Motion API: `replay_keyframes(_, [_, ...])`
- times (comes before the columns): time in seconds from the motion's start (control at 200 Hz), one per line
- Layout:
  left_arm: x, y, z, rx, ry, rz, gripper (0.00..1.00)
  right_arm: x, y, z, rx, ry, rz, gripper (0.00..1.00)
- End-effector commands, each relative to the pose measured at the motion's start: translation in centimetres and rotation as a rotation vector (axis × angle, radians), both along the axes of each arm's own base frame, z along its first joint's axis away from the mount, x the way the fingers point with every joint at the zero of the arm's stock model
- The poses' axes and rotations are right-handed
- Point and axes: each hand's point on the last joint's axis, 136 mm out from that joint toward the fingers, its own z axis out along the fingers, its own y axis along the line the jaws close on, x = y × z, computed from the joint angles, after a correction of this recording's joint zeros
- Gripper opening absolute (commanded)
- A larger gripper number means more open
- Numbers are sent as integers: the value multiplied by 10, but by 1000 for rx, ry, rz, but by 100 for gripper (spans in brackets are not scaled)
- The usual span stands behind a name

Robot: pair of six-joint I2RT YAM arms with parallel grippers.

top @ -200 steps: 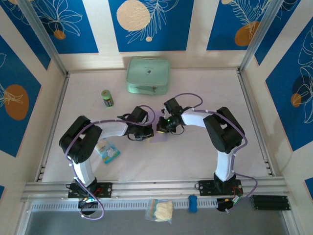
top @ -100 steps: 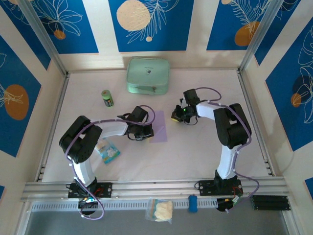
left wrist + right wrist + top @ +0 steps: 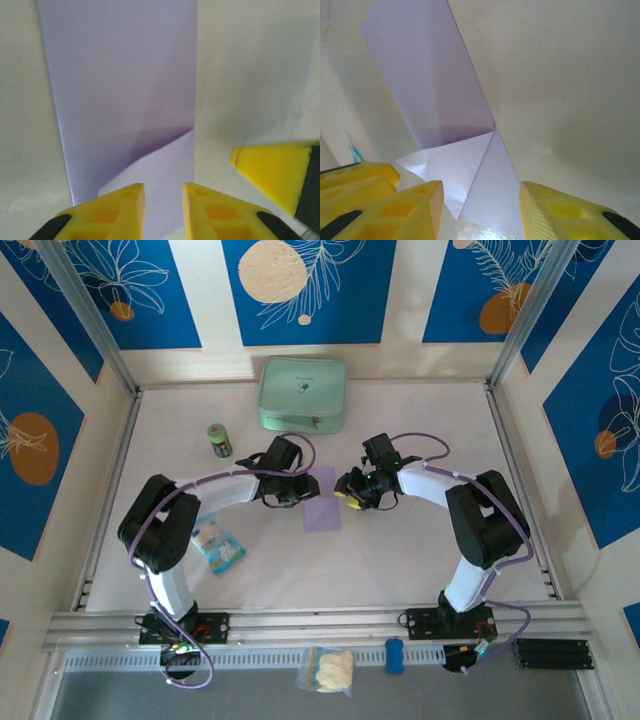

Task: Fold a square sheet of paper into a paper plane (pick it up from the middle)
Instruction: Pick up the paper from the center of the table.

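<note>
The lavender-purple paper (image 3: 322, 510) lies flat mid-table as a narrow rectangle folded in half. Its near half has a corner flap (image 3: 160, 167) turned over into a triangle (image 3: 452, 167). My left gripper (image 3: 303, 490) sits at the middle of the paper's left edge. Its fingers (image 3: 164, 202) are slightly apart over the flap and clamp nothing that I can see. My right gripper (image 3: 348, 492) hovers at the middle of the right edge, part open above the same flap. One right fingertip (image 3: 277, 172) shows in the left wrist view.
A mint-green pouch (image 3: 303, 393) lies at the back. A small green can (image 3: 220, 441) stands to the left of the arms. A blue-and-white snack packet (image 3: 219, 546) lies under the left arm. A clear bag (image 3: 327, 668) and a blue item (image 3: 394, 654) rest by the near rail.
The right gripper swung out to the right, then came back to the paper's right edge. The left gripper shifted toward the far end of the paper, and more of the paper now shows.
</note>
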Motion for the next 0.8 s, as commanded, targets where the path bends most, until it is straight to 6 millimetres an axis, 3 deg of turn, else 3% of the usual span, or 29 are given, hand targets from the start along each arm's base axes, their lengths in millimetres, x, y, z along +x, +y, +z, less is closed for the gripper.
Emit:
replay_keyframes(0.0, [11, -1, -7, 10, -2, 26, 21, -8, 5, -7, -2, 67, -51, 43])
replay_keyframes(0.295, [10, 8, -32, 44, 31, 63, 14, -5, 25, -13, 13, 69, -3, 32])
replay_keyframes(0.795, [-6, 28, -64, 112, 91, 94, 12, -2, 29, -24, -38, 78, 6, 30])
